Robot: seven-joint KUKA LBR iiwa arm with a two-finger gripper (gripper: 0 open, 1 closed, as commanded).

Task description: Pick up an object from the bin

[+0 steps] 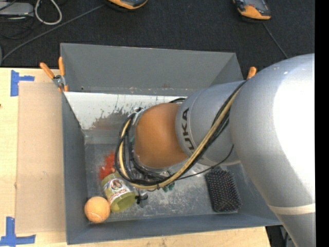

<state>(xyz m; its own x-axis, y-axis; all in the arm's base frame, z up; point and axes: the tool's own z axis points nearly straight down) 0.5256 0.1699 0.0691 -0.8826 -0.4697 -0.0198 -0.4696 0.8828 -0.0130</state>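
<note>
A dark part of my gripper (140, 196) pokes out from under the arm's orange cover, low in the bin's front left. Right beside it, on its left, lies a small tin (117, 191) with a printed label and a yellow-green end, tipped on its side. An orange ball (97, 209) rests in the front left corner, touching the tin. A red crumpled thing (108, 162) lies just behind the tin, partly hidden by the cables. Whether anything sits in the gripper is hidden.
A black bristled brush (222, 190) lies at the front right of the bin floor. Small green bits (167, 187) show under the cover's edge. The arm and its cover fill the bin's middle and right.
</note>
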